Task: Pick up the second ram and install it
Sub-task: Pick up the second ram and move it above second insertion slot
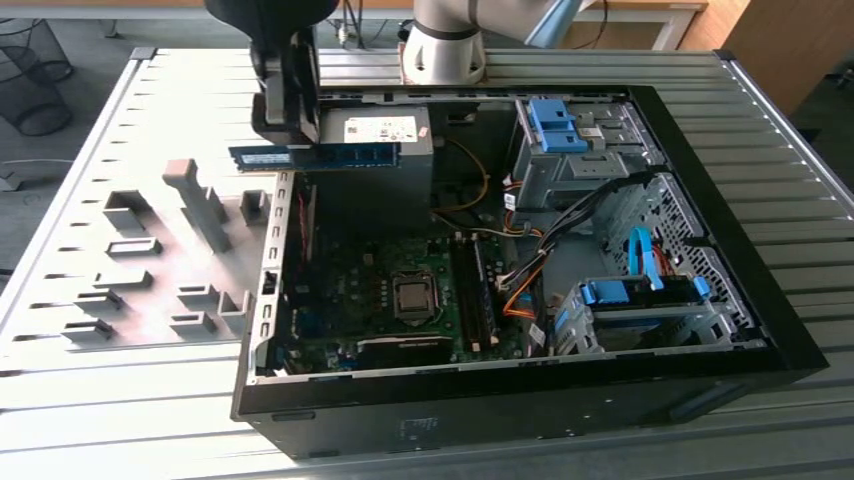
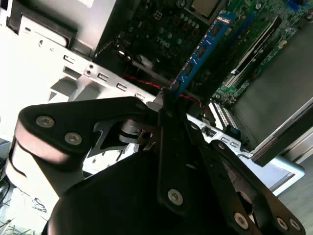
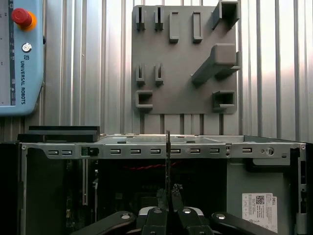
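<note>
The second ram is a thin blue stick with dark chips, held level in the air over the rear left rim of the open computer case. My gripper is shut on the stick near its middle. In the second wrist view the second ram juts out from my gripper above the motherboard. The first wrist view has the stick edge-on, rising from my gripper.
A grey fixture plate with upright holders lies on the slatted table at the exterior view's left of the case. Inside the case are the memory slots, a processor socket, cables and blue drive brackets. A teach pendant lies to the left of the plate in the first wrist view.
</note>
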Action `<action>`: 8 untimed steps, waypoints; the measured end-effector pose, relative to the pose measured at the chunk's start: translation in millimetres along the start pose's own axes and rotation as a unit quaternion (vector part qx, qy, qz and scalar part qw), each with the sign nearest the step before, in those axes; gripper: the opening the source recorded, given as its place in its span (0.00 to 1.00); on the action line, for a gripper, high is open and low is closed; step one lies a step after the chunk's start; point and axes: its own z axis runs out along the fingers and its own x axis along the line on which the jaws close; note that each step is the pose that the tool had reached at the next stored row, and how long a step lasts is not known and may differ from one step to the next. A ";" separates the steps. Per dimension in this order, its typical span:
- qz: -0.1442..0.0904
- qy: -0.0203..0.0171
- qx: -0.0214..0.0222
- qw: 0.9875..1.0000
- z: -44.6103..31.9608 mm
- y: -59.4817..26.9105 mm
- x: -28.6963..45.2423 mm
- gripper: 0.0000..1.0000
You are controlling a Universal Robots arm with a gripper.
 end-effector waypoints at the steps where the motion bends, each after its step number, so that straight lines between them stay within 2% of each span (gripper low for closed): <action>1: 0.000 0.000 0.000 1.000 -0.1 -2.7 0.0 0.14; 6: 0.000 0.000 0.000 1.000 -0.4 -15.5 -0.2 0.14; 8: 0.000 0.000 0.000 1.000 -0.4 -16.5 -0.2 0.14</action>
